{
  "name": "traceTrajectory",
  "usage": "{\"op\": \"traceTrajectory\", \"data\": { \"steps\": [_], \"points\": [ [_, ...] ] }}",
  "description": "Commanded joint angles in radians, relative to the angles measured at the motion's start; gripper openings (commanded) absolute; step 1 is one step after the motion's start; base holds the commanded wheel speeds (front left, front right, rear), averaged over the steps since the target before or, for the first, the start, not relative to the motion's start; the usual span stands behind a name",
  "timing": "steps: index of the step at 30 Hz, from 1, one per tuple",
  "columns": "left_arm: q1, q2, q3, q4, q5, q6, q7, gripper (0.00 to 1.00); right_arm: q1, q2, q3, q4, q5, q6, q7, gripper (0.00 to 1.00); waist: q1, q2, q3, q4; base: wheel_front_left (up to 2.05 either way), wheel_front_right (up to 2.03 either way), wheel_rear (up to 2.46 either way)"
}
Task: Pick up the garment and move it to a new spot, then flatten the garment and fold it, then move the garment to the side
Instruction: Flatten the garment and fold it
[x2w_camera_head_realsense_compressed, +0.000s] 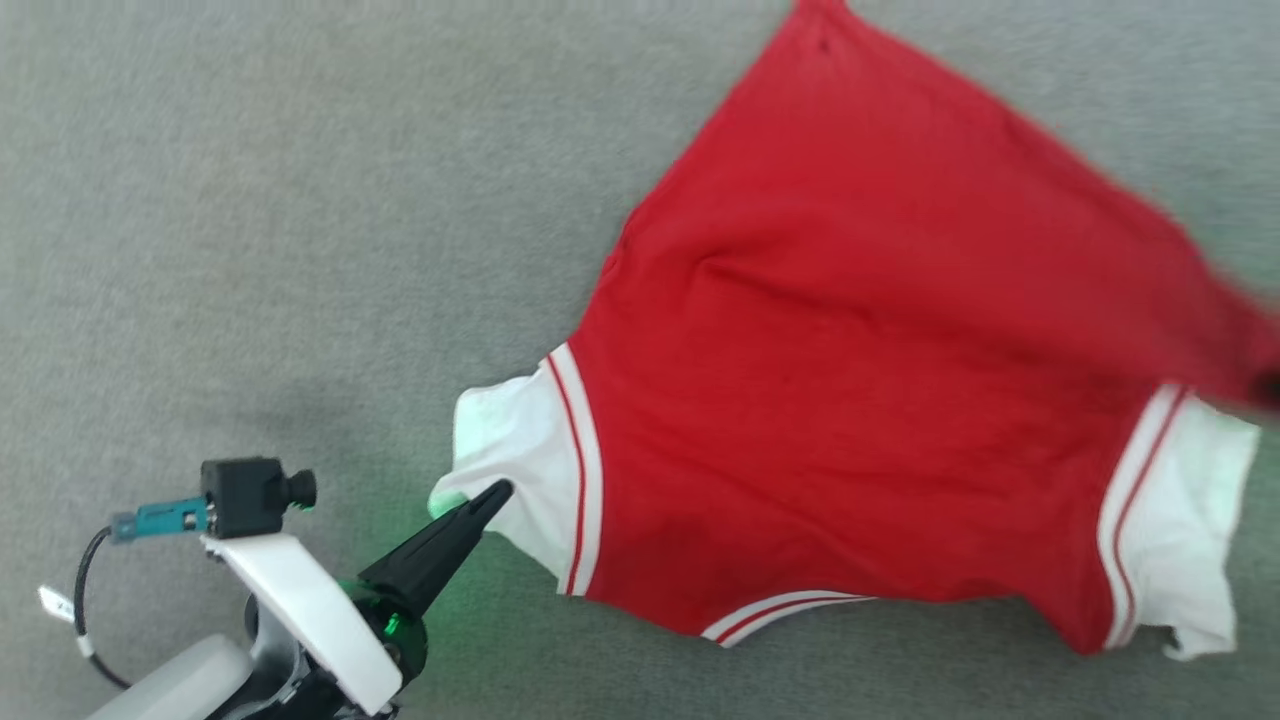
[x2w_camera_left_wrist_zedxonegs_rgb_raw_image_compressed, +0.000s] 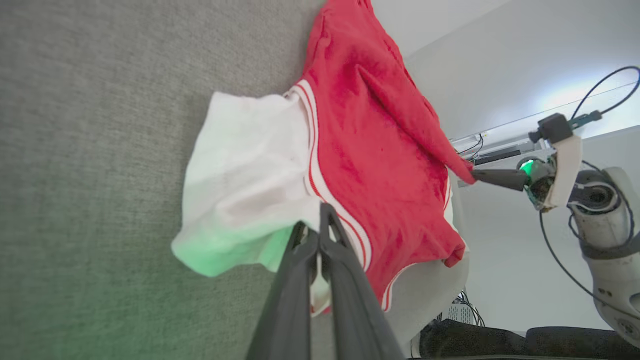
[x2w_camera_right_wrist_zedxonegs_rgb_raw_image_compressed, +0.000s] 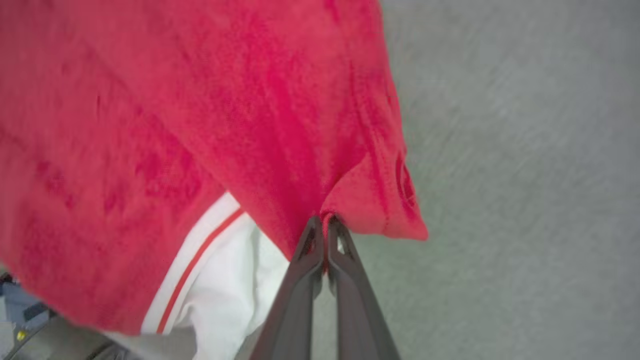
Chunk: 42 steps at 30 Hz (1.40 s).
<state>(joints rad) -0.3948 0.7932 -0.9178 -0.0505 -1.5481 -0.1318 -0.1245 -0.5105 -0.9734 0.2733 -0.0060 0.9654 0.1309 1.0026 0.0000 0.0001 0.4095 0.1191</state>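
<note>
At the lower left of the head view, the left gripper (x2w_camera_head_realsense_compressed: 497, 490) is clenched, its dark fingers pressed together on the edge of the white sleeve (x2w_camera_head_realsense_compressed: 510, 455) of the garment (x2w_camera_head_realsense_compressed: 850, 350). A green glow from the gripper's base tints that white cloth. In the left wrist view the same left gripper (x2w_camera_left_wrist_zedxonegs_rgb_raw_image_compressed: 322, 212) pinches a fold of white fabric between its closed fingers.

The garment, a bright red jersey with white sleeves and white stripe trim at the hems, lies spread across the middle and right of the grey surface (x2w_camera_head_realsense_compressed: 250, 200). Most of it rests flat, with a few long creases across the red body.

At the far right, the red cloth rises off the surface and is blurred. The right gripper (x2w_camera_right_wrist_zedxonegs_rgb_raw_image_compressed: 325, 222) is clenched on a bunched red corner of the garment (x2w_camera_right_wrist_zedxonegs_rgb_raw_image_compressed: 200, 100), with the second white sleeve (x2w_camera_right_wrist_zedxonegs_rgb_raw_image_compressed: 220, 280) hanging below. The left wrist view shows that right gripper (x2w_camera_left_wrist_zedxonegs_rgb_raw_image_compressed: 475, 175) holding the lifted red corner clear of the surface (x2w_camera_left_wrist_zedxonegs_rgb_raw_image_compressed: 100, 150).

The surface has a felt-like grey weave and carries nothing near the garment. Beyond its edge, the left wrist view shows a pale wall (x2w_camera_left_wrist_zedxonegs_rgb_raw_image_compressed: 500, 75), loose black cables (x2w_camera_left_wrist_zedxonegs_rgb_raw_image_compressed: 555, 260) and dark shapes low down.
</note>
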Motion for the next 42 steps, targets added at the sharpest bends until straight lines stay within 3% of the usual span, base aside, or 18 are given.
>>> {"op": "traceTrajectory", "data": {
  "steps": [1,10,14,18,19,20,21,29,33,37,42],
  "points": [
    [0.017,0.008,0.006,0.001,-0.003,0.003,-0.012,0.00,0.064,0.002,-0.008,-0.034,0.015,0.000,0.001,0.00,0.0000,-0.0001,-0.032,-0.031,0.00,0.00,0.00],
    [0.063,0.037,0.016,0.002,-0.015,0.003,-0.045,0.00,0.483,0.039,-0.070,-0.293,0.006,0.000,0.062,0.00,0.0000,-0.0001,-0.060,-0.065,0.00,0.00,0.00],
    [0.068,0.039,0.021,-0.002,-0.023,0.003,-0.049,0.00,0.576,0.093,-0.072,-0.379,-0.055,0.000,0.094,0.00,0.0000,-0.0001,-0.059,-0.068,0.00,0.00,0.00],
    [0.061,0.040,0.019,-0.004,-0.019,0.003,-0.039,0.00,0.575,0.141,-0.089,-0.410,-0.094,0.000,0.084,0.00,0.0000,-0.0001,-0.052,-0.068,0.00,0.00,0.00],
    [0.058,0.041,0.020,-0.004,-0.018,0.003,-0.036,0.00,0.570,0.152,-0.098,-0.415,-0.104,0.000,0.077,0.29,0.0000,-0.0001,-0.050,-0.068,0.00,0.00,0.00],
    [0.056,0.043,0.022,-0.004,-0.019,0.003,-0.038,0.00,0.567,0.154,-0.104,-0.423,-0.111,0.000,0.074,0.70,0.0000,-0.0001,-0.048,-0.068,0.00,0.00,0.00],
    [0.055,0.044,0.023,-0.003,-0.020,0.003,-0.038,0.00,0.561,0.147,-0.110,-0.439,-0.122,0.000,0.072,1.00,0.0000,-0.0001,-0.046,-0.068,0.00,0.00,0.00],
    [0.046,0.033,0.024,-0.015,-0.006,0.003,-0.047,0.00,0.510,0.117,-0.332,-0.583,-0.121,0.000,0.098,1.00,0.0000,-0.0001,-0.011,-0.058,0.00,0.00,0.00],
    [0.020,0.012,0.021,-0.020,0.008,0.003,-0.039,0.00,0.376,0.107,-0.400,-0.599,-0.125,0.000,0.059,1.00,0.0000,-0.0001,0.029,-0.032,0.00,0.00,0.00],
    [-0.006,-0.005,0.016,-0.020,0.021,0.003,-0.034,0.00,0.229,0.103,-0.357,-0.548,-0.150,0.000,0.021,1.00,0.0000,-0.0001,0.068,-0.010,0.00,0.00,0.00],
    [-0.051,-0.039,0.003,-0.013,0.039,0.003,-0.019,0.00,-0.042,0.130,-0.171,-0.379,-0.206,0.000,-0.005,1.00,0.0000,-0.0001,0.128,0.033,0.00,0.00,0.00]
  ]
}}
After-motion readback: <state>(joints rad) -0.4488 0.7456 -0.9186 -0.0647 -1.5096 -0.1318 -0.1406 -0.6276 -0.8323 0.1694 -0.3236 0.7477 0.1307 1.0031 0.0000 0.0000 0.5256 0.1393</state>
